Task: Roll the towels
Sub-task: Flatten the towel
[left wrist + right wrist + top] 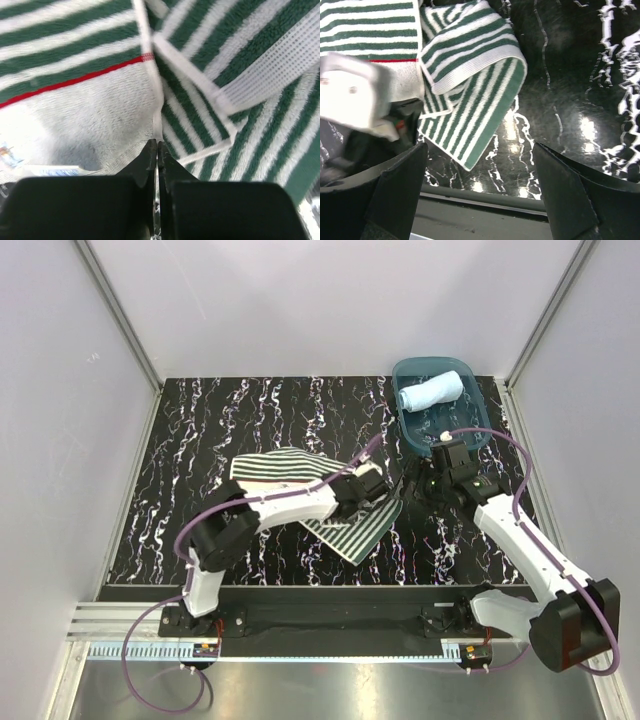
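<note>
Pinching the white hem of the striped towel (240, 50) between the tips of my left gripper (157, 146), I have those jaws pressed fully together, with the hem running straight into them. The towel lies near the middle of the black marbled table (200, 440), partly folded. One corner is turned back over the rest and shows a waffle-weave band, and a thin red line crosses the pale part just beside my grip. My right gripper (480, 148) hangs low over the table just to the right of the towel. Its jaws are spread wide and hold nothing, with the towel's doubled-over corner and bare tabletop showing below the gap. The light blue towel (432, 392) sits rolled up inside the teal tub (425, 420) at the far right of the table, just beyond my right wrist
</note>
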{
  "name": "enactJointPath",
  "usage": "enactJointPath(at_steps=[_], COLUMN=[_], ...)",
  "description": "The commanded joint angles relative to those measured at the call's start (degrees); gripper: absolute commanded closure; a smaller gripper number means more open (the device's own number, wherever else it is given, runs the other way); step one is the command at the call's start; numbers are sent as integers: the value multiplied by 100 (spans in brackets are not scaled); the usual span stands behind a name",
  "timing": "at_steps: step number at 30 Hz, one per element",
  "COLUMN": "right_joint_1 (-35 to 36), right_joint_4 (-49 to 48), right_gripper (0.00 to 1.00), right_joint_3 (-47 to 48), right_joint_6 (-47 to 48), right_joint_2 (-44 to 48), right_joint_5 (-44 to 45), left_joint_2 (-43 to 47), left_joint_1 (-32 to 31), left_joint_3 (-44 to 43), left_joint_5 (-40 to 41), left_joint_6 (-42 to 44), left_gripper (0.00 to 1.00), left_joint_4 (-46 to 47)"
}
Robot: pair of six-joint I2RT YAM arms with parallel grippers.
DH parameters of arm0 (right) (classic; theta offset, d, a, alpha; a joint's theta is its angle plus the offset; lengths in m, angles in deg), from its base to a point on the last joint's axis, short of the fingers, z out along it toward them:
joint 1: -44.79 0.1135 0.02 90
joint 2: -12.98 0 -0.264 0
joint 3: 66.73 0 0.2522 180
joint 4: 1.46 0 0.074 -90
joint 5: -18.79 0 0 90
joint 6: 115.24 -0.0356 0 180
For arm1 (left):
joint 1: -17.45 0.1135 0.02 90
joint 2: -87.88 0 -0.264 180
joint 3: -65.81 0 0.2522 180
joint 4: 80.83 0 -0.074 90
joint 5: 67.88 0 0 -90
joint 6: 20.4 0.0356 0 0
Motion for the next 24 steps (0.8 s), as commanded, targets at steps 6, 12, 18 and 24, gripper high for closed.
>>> enactJointPath(at_steps=[6,12,18,24], right_joint_1=[154,497,787,998], right_joint_4=[-806,-1201,-1509,-1693], right_gripper=[9,10,17,17], right_joint_3=[103,489,753,772], right_joint_6=[-333,-456,-614,-781], right_joint_2=[-432,-1355,-2172,-2709], right_joint_5=[-616,-669,-748,-616], left_joint_2=[2044,2739,3117,3267], left_joint_1=[901,1604,1982,2062], left_joint_3=[-661,-838,-443,-179], left_joint_5=[-433,-618,-749,-864], left_joint_6=[79,237,282,238], left_gripper=[100,100,100,100], left_joint_4=[-629,-1042,-1007,-884])
